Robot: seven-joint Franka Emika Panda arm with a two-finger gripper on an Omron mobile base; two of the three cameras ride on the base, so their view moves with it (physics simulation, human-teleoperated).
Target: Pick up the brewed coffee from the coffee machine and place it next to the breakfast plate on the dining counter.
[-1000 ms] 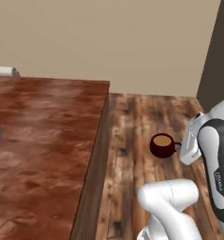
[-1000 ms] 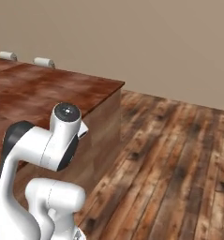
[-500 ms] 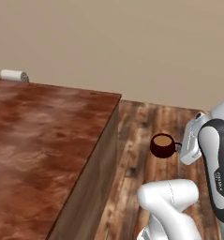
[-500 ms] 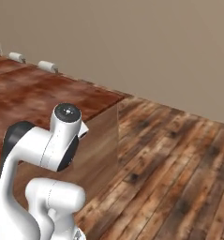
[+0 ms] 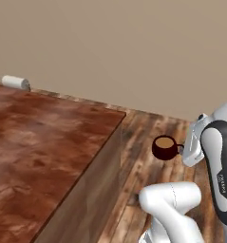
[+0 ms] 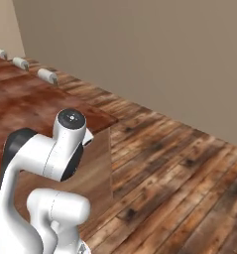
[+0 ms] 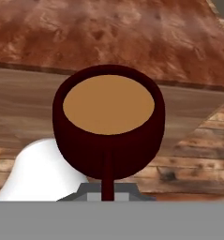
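Observation:
The brewed coffee (image 5: 165, 147), a dark red-brown mug with light brown liquid, hangs in the air over the wood floor, just right of the dining counter's corner. My gripper (image 5: 182, 150) is shut on its side handle. In the hand view the brewed coffee (image 7: 108, 117) sits upright and close, its handle running down into my gripper (image 7: 107, 190). The dining counter (image 5: 48, 142), reddish-brown mottled wood, lies to the left and beyond the mug (image 7: 108, 33); in the right base view the dining counter (image 6: 21, 104) lies behind my arm. The coffee machine and the breakfast plate are out of view.
A small white stool back stands behind the counter's far edge by the beige wall; three such stool backs line up in the right base view. Plank floor (image 6: 179, 168) stretches to the right of the counter.
The whole picture has shifted, so the base has moved along the counter; the counter's corner now sits nearer. The mug keeps its place in the gripper.

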